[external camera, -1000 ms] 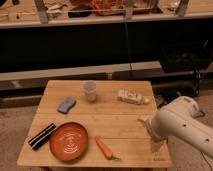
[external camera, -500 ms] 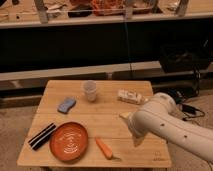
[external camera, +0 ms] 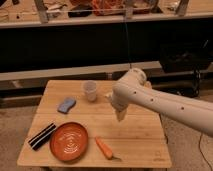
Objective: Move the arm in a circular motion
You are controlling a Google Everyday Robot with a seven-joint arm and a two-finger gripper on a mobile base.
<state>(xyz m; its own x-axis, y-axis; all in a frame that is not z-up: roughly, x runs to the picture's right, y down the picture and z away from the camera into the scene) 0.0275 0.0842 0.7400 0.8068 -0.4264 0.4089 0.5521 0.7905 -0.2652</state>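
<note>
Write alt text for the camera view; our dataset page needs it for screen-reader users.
A white robot arm reaches from the right over a wooden table, its gripper pointing down mid-table. On the table: orange plate, carrot, cup, blue sponge.

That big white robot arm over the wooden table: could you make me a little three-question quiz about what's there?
1. True or false: the glossy white tubular arm reaches in from the right, its beige tapered gripper pointing down above the light wooden table.
2. What lies nearest the round orange-red plate's right side?
A. blue sponge
B. orange carrot
C. white cup
3. Fill in: the black rectangular bar lies to the plate's ____.

Key: 1 true; 2 B, the orange carrot; 3 left.
</note>
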